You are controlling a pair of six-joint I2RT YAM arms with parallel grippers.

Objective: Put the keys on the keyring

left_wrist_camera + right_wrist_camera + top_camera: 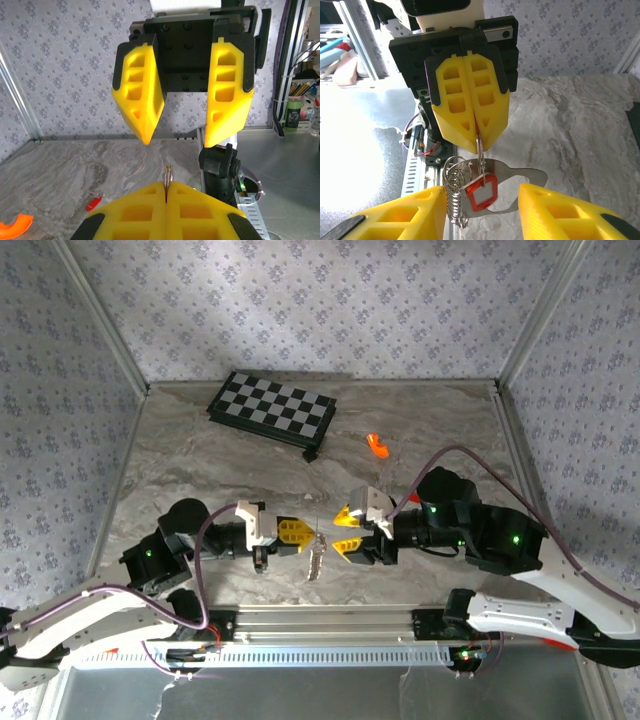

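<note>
My left gripper (300, 533) (166, 186) is shut on the keyring (480, 147), a thin silver loop whose edge (168, 175) sticks up between the closed yellow fingers. From the loop hang a red key with a pale centre (481, 192), a coiled silvery chain (454, 200) and a flat silver plate (520, 175). The bunch dangles between the two arms (317, 558). My right gripper (350, 532) (481, 202) is open, facing the left one, its fingers on either side of the hanging bunch without touching it. A second small red key (93, 202) lies on the marble table.
A black-and-white chequered board (272, 408) lies at the back of the table. A bright orange piece (377, 445) (15, 225) sits right of it. The metal rail (330, 620) with the arm bases runs along the near edge, close under the grippers.
</note>
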